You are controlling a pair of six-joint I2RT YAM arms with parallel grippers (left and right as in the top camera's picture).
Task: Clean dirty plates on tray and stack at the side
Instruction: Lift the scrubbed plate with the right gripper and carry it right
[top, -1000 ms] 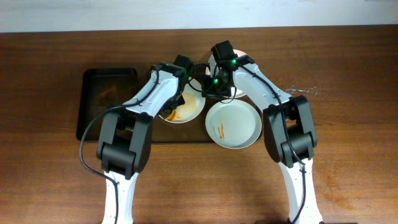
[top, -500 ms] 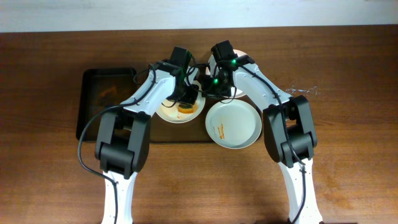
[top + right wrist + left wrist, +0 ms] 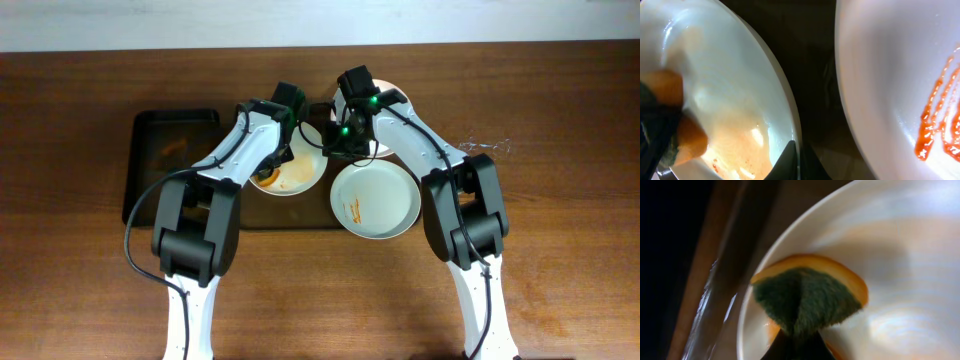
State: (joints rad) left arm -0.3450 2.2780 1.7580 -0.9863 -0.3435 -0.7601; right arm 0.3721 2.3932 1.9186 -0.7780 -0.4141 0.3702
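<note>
glossy round white plate [image 3: 300,178], filmed with pale orange smear, is sat on brown tray [image 3: 292,212]. orange sponge [image 3: 805,297] with fuzzy green face is clamped in left tool [image 3: 797,349] and pressed to it. rim is pinched by right tool [image 3: 794,161]. red-streaked plate [image 3: 378,200] is just beside.

Both arms: white shell links, bulky black joint housings, white columns at lower centre. Left arm [image 3: 240,150]: thin black cable [image 3: 133,235] loops off its left side. Right arm [image 3: 420,135]: black wrist block, green lights [image 3: 345,128] lit, upper centre. Right tool [image 3: 794,162]: dark wedge-shaped fingertips.
</note>
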